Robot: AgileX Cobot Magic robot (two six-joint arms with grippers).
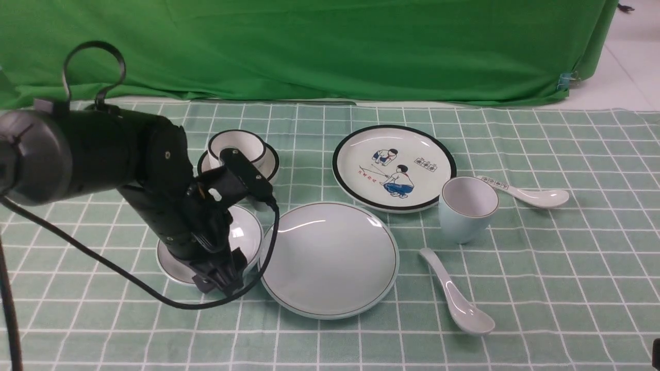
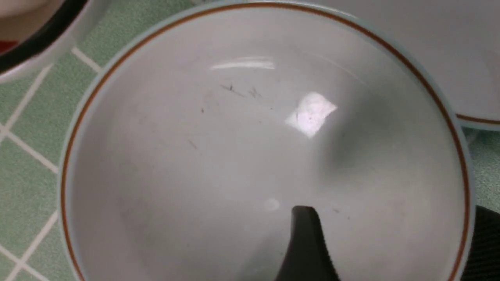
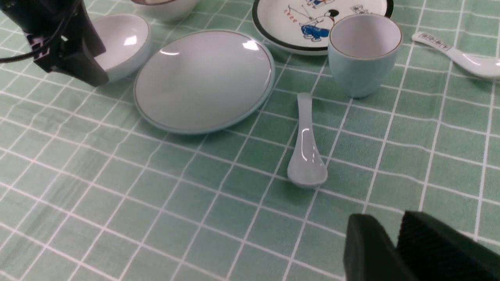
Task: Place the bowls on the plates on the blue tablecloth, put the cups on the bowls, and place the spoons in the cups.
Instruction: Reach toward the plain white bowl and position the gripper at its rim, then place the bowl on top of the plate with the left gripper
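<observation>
The pale blue bowl (image 1: 246,233) sits on the green tablecloth (image 1: 515,288) in the bench's left half, roughly midway between the front and back edges. The pale blue plate (image 1: 330,257) lies just beside it, toward the centre. Being glazed ceramic, the bowl is likely rigid, fairly heavy, slick and easy to chip, so the rim wall looks like the only hold. The left gripper (image 1: 221,286) straddles the rim on its front-edge side, jaws spread, one finger (image 2: 306,242) inside and apparently not pinching. The right gripper (image 3: 394,249) hangs toward the front right corner, fingers nearly pressed together, empty.
</observation>
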